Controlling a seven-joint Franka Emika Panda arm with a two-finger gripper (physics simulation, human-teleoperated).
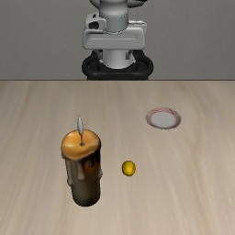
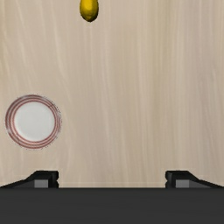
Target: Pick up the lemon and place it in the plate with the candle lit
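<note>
Broadly, a pale wooden table [image 1: 37,119] holding the lemon [image 1: 129,168] meets a grey wall [image 1: 37,37].

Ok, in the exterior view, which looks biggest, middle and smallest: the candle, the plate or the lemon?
1. candle: biggest by far, though it also stands nearer the camera than the plate.
2. plate: clearly wider than the lemon.
3. lemon: smallest.
</note>
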